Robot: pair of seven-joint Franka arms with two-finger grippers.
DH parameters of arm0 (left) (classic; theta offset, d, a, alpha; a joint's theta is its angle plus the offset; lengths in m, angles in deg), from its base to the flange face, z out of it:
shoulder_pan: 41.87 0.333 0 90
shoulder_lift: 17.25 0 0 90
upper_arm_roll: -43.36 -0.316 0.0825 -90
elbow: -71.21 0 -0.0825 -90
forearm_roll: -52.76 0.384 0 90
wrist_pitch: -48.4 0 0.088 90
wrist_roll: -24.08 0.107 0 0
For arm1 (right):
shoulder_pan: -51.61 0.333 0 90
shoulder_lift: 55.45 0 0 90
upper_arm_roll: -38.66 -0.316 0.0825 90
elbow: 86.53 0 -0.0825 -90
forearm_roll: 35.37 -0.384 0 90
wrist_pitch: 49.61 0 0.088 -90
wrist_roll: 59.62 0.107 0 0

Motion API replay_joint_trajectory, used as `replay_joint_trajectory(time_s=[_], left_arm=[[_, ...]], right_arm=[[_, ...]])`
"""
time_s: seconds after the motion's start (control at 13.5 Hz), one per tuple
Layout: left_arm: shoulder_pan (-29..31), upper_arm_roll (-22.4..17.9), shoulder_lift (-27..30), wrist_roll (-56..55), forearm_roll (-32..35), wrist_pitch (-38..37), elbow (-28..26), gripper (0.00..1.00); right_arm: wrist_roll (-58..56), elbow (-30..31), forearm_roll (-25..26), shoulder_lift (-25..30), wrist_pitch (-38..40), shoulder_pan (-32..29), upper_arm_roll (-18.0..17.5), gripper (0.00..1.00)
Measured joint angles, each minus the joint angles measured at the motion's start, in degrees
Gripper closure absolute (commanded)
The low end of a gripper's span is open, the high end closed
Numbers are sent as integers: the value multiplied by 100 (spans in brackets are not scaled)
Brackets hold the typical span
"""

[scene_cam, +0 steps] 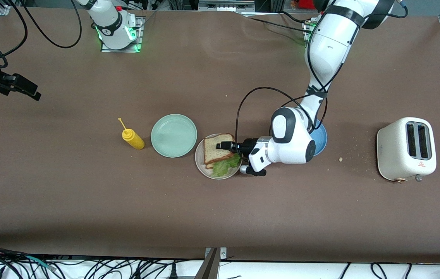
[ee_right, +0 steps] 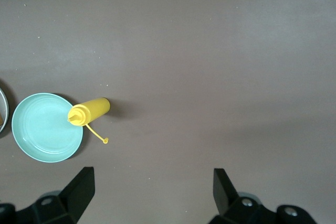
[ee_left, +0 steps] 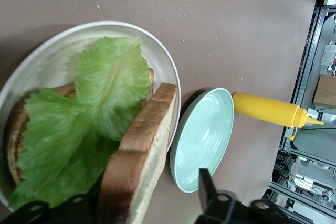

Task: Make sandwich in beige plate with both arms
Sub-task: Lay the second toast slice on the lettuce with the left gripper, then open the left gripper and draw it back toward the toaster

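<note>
My left claw (scene_cam: 226,146) hangs low over the beige plate (scene_cam: 200,159) at mid-bench, its fingers spread apart on either side of the top bread slice (scene_cam: 216,149). In the left wrist view the top bread slice stands tilted on edge between the two fingers, one finger (ee_left: 206,184) clear of the crust; I cannot tell whether the other finger touches it. The sandwich (ee_left: 94,145) sits in the beige plate: a lower bread slice (ee_left: 18,129) flat on the plate, a ruffled lettuce leaf (ee_left: 100,108) draped over it, and the top slice leaning over the lettuce. In the front view the lettuce spills out on the side of the plate nearer the front camera.

My right claw (scene_cam: 22,88) waits in the air at the right arm's end of the bench, fingers wide apart and holding nothing.

A mint-green plate (scene_cam: 174,135) lies just beside the beige plate, toward the right arm's end, their rims nearly touching. A yellow squeeze bottle (scene_cam: 132,138) stands beside the green plate. A blue plate (scene_cam: 320,138) shows partly under my left arm, and a white toaster (scene_cam: 406,149) stands near the left arm's end of the bench.
</note>
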Motion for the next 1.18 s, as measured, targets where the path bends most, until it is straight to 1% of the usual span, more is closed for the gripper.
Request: replay_joint_trajectory(time_s=[0.37, 0.74, 0.96, 1.18], left_arm=[[123, -85, 0, 0, 0, 17, 47, 0], [164, -92, 0, 0, 0, 51, 47, 0], [165, -93, -4, 0, 0, 437, 47, 0], [196, -97, -6, -8, 0, 595, 47, 0]], right_arm=[[-5, -12, 1, -19, 0, 2, -11, 0], [-14, -51, 29, -20, -1, 19, -157, 0], [-15, -90, 35, -20, -1, 18, -159, 0], [-17, -90, 36, -27, -1, 18, -159, 0]])
